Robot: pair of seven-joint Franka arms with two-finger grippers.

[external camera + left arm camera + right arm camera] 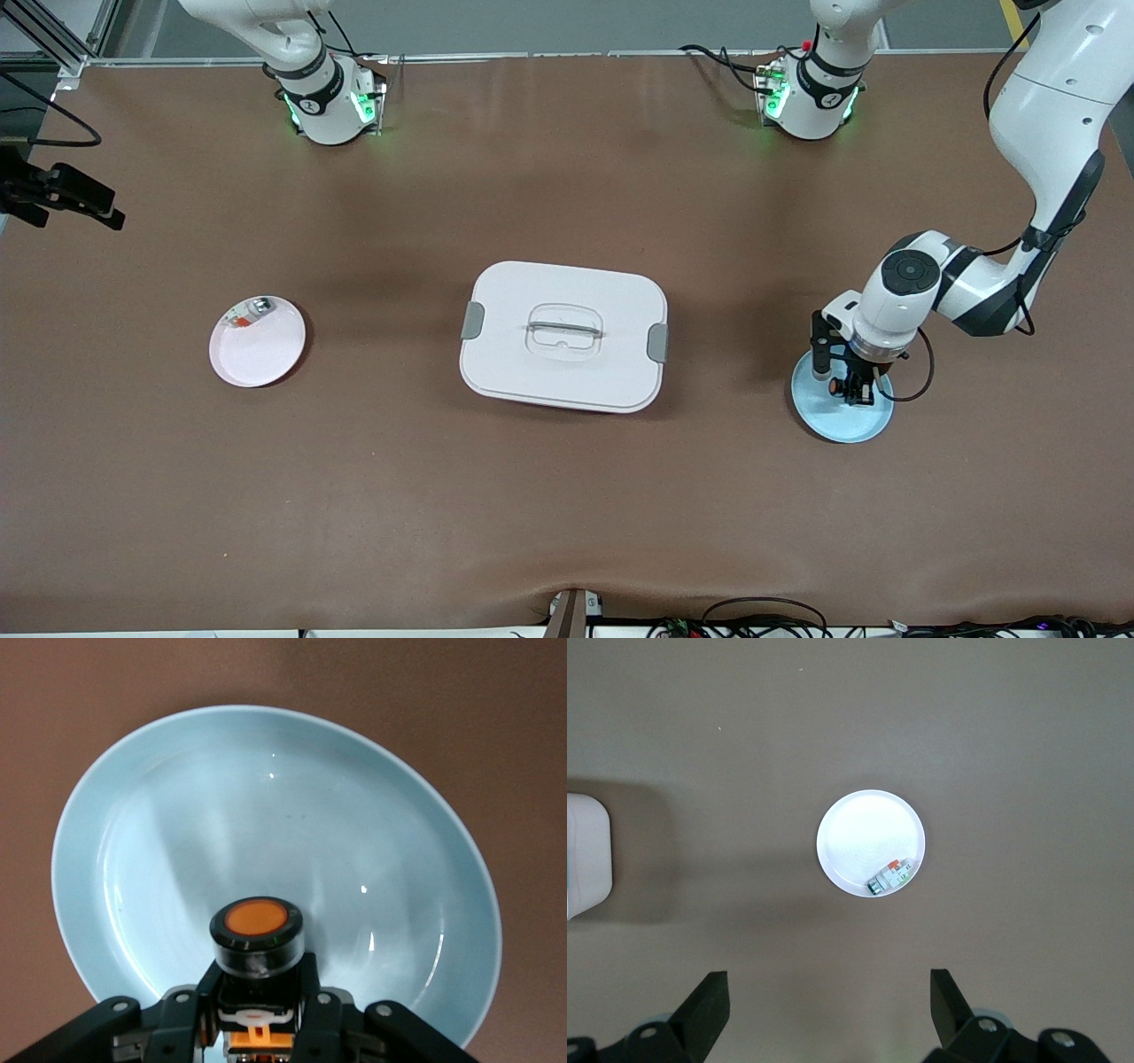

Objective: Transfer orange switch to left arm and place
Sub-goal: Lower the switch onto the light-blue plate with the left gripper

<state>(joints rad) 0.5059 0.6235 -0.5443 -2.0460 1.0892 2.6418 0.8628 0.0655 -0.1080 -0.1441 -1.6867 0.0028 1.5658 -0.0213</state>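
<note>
- Your left claw (856, 391) sits low over the blue plate (837, 425), toward the left arm's end of the surface (567, 496) from the box (563, 336), clenched on the orange switch (257, 939).
- The switch lies on its side between its fingers (182, 1014), cap pointing out sideways, likely to be let go onto the plate.
- Your right claw (828, 1010) waits released, high over the white plate (859, 837), which holds a silvery part (888, 879) and lies toward the right arm's end from the box.

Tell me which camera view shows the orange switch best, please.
The left wrist view is best: the orange switch fills the foreground between the left claw fingers, its round orange cap plain, over the light blue plate. The front view shows only a small dark bit at that claw. The right wrist view does not show it.
</note>
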